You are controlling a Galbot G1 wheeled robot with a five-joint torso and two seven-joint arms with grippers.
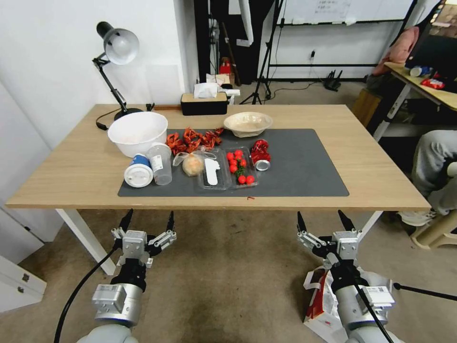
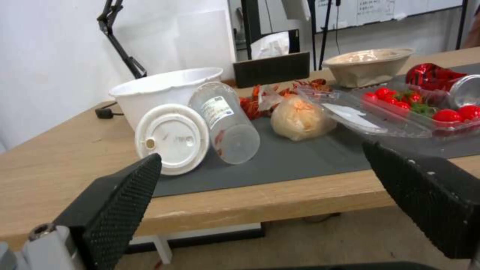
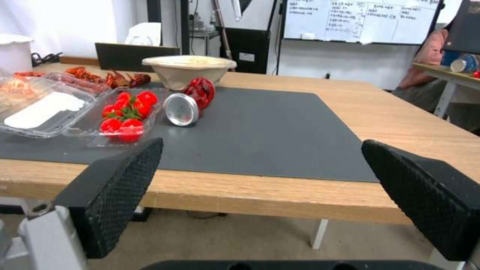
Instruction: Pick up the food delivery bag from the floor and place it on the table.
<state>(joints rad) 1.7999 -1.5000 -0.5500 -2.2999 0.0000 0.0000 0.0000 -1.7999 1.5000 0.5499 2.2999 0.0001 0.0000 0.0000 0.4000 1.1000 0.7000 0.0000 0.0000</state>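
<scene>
The food delivery bag [image 1: 318, 297], white with a red side panel and white handles, stands on the brownish floor [image 1: 228, 276] at the lower right, partly hidden under my right arm. The light-wood table [image 1: 71, 166] with its dark grey mat [image 1: 295, 162] stretches in front of me. My left gripper [image 1: 149, 216] hangs open just below the table's front edge, left of centre, holding nothing. My right gripper [image 1: 320, 216] is open too, level with it, above and beyond the bag. Both wrist views look between open fingers [image 2: 115, 210] [image 3: 115, 195] over the table edge [image 2: 280, 202] [image 3: 280, 198].
A white bowl stands at the mat's back left edge; on the mat lie two tipped cups [image 1: 148, 167], crayfish shells [image 1: 193, 139], clear trays with tomatoes [image 1: 239, 166], a can [image 1: 261, 164] and a paper bowl [image 1: 248, 123]. A lamp [image 1: 116, 47] and tissue box [image 1: 204, 102] stand behind. A person's legs [image 1: 435, 162] sit right; white cabinet [image 1: 19, 281] left.
</scene>
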